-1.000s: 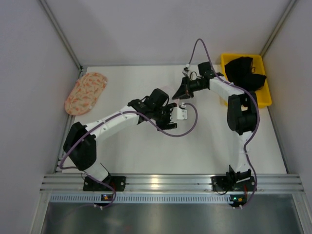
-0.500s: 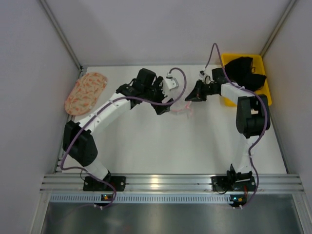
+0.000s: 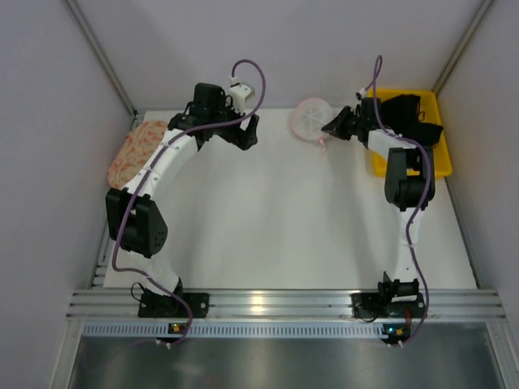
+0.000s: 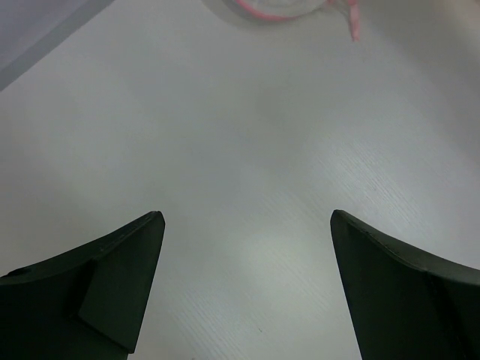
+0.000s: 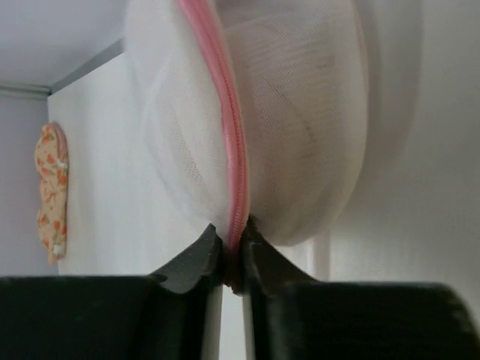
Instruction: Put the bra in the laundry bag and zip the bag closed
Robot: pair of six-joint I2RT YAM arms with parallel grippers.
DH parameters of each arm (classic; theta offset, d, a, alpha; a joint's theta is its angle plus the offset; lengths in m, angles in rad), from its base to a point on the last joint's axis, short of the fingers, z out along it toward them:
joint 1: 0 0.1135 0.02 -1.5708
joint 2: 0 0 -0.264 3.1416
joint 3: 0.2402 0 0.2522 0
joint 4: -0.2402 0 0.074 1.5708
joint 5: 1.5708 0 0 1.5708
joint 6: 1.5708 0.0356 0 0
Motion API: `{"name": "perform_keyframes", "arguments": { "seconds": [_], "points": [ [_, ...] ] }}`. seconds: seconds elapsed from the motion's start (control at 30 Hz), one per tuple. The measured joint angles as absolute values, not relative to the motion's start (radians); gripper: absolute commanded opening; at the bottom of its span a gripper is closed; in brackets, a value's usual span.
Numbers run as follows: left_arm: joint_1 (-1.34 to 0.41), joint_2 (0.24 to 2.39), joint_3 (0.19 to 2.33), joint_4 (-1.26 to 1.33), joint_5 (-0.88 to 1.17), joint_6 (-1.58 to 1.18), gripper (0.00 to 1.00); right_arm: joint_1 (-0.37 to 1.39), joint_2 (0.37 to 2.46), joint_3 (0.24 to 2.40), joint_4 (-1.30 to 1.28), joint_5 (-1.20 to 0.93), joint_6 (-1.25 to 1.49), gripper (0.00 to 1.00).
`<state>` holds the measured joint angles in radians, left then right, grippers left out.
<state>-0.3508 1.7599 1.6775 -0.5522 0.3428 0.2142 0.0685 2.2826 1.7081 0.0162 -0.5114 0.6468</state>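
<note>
- Top external view: we see the right hand (image 3: pixel 331 126) at the far edge of the table (image 3: pixel 284 235). It is clamped on the rim of the laundry bag (image 3: pixel 310 119), a round white mesh disc.
- Right wrist view: the two fingers pinch tight on the pink zip (image 5: pixel 225 112), and the bag stands on edge beyond them. We cannot tell whether it touches the table.
- A pale bulk shows through the mesh. We judge it to be the bra (image 5: pixel 300 105), since no bra lies loose on the table.
- A thin pink strand (image 3: pixel 323 146) hangs below the bag. We cannot tell whether it is a strap or the zip pull.
- At the far left, well apart from the bag, is the left hand (image 3: pixel 246 134). Its wrist view shows the fingers spread wide with nothing between them.
- A peach patterned fabric piece (image 3: pixel 142 154) lies at the left edge, and a black garment (image 3: pixel 413 117) sits in a yellow bin (image 3: pixel 375 166) beside the right arm.
- We judge the task nearly done: the bra seems to be inside, and the zip looks closed along the stretch we can see. What is left is to confirm that the hidden part is shut and to set the bag down.
</note>
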Motion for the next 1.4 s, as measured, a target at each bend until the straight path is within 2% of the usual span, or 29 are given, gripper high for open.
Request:
{"name": "perform_keyframes", "arguments": {
  "seconds": [0.03, 0.1, 0.13, 0.17, 0.3, 0.67, 0.8, 0.93, 1.17, 1.4],
  "points": [
    [-0.341, 1.768, 1.686, -0.553, 0.336, 0.204, 0.98, 0.060, 2.301, 1.720, 0.022, -0.504, 0.657, 0.25],
    [-0.318, 1.784, 1.701, -0.558, 0.324, 0.178, 0.98, 0.049, 2.327, 1.724, 0.019, -0.495, 0.663, 0.61],
    [-0.309, 1.791, 1.706, -0.564, 0.323, 0.167, 0.98, 0.044, 2.330, 1.724, 0.016, -0.493, 0.671, 0.61],
    [-0.295, 1.800, 1.715, -0.575, 0.324, 0.149, 0.98, 0.041, 2.333, 1.724, 0.010, -0.492, 0.660, 0.79],
    [-0.258, 1.845, 1.755, -0.609, 0.322, 0.080, 0.98, 0.036, 2.314, 1.713, -0.013, -0.490, 0.641, 0.98],
    [-0.211, 1.931, 1.797, -0.646, 0.283, -0.009, 0.98, 0.031, 1.943, 1.631, -0.215, -0.584, 0.456, 0.99],
    [-0.214, 1.940, 1.797, -0.659, 0.219, -0.009, 0.98, 0.038, 1.827, 1.615, -0.331, -0.594, 0.293, 1.00],
    [-0.214, 1.939, 1.789, -0.659, 0.163, -0.009, 0.98, 0.048, 1.692, 1.500, -0.435, -0.565, 0.111, 0.99],
    [-0.216, 1.888, 1.636, -0.666, 0.159, 0.005, 0.98, 0.070, 1.517, 1.276, -0.541, -0.506, -0.120, 1.00],
    [-0.219, 1.784, 1.483, -0.666, 0.165, 0.018, 0.98, 0.083, 1.426, 1.109, -0.548, -0.469, -0.192, 1.00]
  ]
}}
